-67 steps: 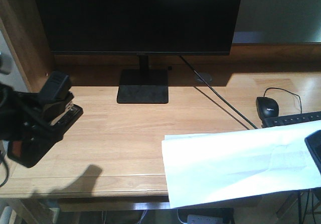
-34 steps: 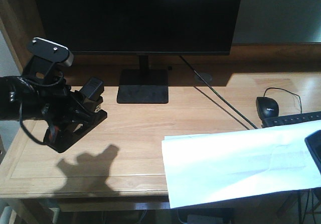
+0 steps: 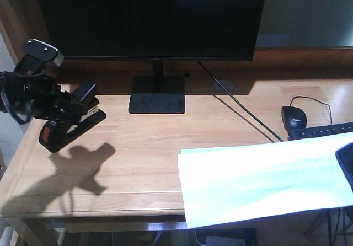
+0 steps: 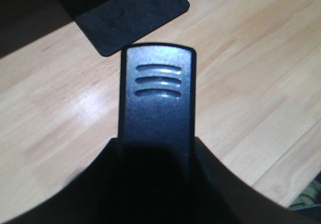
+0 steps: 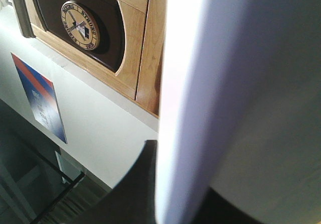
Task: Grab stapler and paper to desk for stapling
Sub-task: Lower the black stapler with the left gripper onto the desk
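While its jaws are clamped on the stapler's middle, the left claw (image 3: 62, 115) hangs over the left end of the worktop (image 3: 149, 146). The stapler (image 3: 84, 119) looks to be held clear of the wood, judging by the shadow it casts toward the front edge. Its long axis runs on a slant, with the orange-red end low and near the left edge and the black nose raised toward the monitor stand (image 3: 157, 94). In the left wrist view that nose juts straight out from the claw, ridged top showing, over bare planks.

The paper (image 3: 259, 180) lies off to the right, well apart from the stapler, with open worktop between them. Its long side runs across the worktop, its near edge overhangs the front, and its far right part covers some of the keyboard (image 3: 325, 130), near the mouse (image 3: 293, 115). The right claw (image 3: 345, 166) sits at the sheet's right-hand end and appears closed on it, though the pads are hidden. The right wrist view shows the paper filling most of the frame. The left arm is the nearer one for setting the stapler down. Any stapling would call for a sideways move to the right, toward the sheet's near-left corner.
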Tool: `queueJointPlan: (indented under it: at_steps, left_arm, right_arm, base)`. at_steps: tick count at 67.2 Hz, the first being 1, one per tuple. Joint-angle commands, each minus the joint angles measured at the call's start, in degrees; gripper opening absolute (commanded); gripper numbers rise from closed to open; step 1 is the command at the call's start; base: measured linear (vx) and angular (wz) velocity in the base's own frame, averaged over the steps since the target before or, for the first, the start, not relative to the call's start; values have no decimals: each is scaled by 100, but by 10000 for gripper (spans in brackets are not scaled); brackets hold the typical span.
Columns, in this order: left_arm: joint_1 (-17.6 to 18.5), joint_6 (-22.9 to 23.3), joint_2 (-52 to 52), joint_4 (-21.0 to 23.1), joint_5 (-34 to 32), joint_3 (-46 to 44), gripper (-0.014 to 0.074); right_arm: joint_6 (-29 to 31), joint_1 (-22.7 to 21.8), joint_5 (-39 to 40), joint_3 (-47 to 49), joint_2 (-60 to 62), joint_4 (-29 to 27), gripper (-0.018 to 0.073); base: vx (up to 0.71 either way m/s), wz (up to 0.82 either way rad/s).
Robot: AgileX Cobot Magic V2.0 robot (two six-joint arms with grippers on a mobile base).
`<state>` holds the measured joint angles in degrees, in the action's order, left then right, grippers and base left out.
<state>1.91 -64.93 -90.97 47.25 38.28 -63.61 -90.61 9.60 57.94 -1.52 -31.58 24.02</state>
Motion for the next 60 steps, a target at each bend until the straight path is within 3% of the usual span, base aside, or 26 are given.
queueJointPlan:
  at_steps: [1,18,32,40,52,60]
  left_arm:
    - [-242,-792,15,715,343,-426,-6]
    - [-644,-1814,-819,1065,1868,-1375,-6]
    - [-751,-1833,-1708,1041,3066,-2470,-6]
    - [-751,-2261,-2120,981,3332,-2933,-6]
    - [-721,-3617,-2344,1008,3218,-3003,-6]
    - [-716,-3855,-2404,1015,3107,-3003,-6]
  right_arm:
    - [47,2,356,-132,-17,-95,-4]
    - [47,2,356,-132,-17,-95,-4]
    - [47,2,356,-132,-17,-95,-4]
    - [47,2,356,-132,-17,-95,-4]
    - [47,2,356,-132,-17,-95,-4]
    - [47,2,356,-132,-17,-95,-4]
  base:
    - [0,0]
    - [0,0]
    - [0,0]
    - [0,0]
    - [0,0]
    - [0,0]
